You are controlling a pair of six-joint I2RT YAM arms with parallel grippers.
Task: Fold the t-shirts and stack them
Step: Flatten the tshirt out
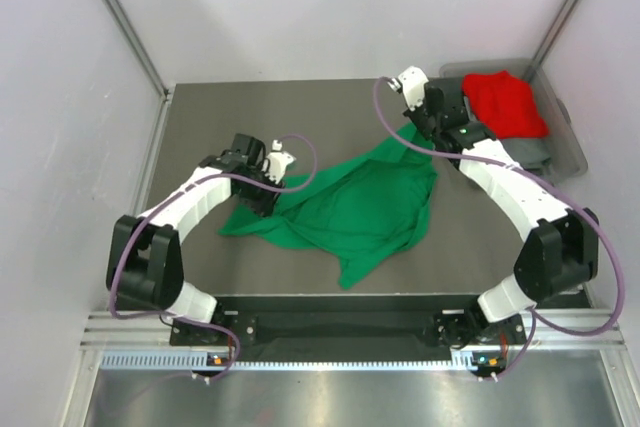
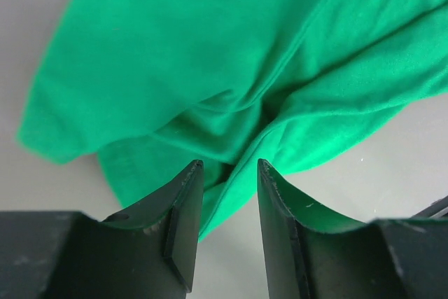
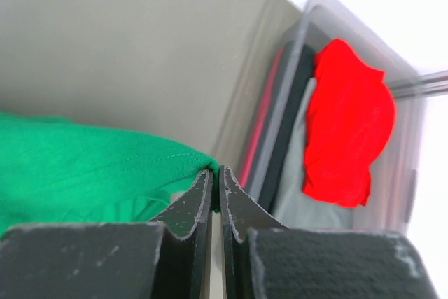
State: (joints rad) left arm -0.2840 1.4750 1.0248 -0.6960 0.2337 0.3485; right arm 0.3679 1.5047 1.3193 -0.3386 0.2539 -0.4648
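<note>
A bright green t-shirt [image 1: 365,209] lies crumpled across the middle of the grey table. My left gripper [image 2: 227,167] hovers at its left edge, jaws open, with green folds [image 2: 210,68] just beyond the tips and nothing between them. From above, the left gripper [image 1: 262,197] sits by the shirt's left corner. My right gripper [image 3: 216,173] is shut on a hem of the green t-shirt [image 3: 84,166], pulling it taut toward the far right. The red t-shirt [image 1: 505,102] rests on top of the pile in the bin, also seen as a red t-shirt [image 3: 346,124] in the right wrist view.
A clear plastic bin [image 1: 572,142] stands at the far right corner, holding grey and dark folded cloth [image 3: 294,201] under the red shirt. Bare grey table [image 1: 300,112] lies behind the green shirt. White walls close in on both sides.
</note>
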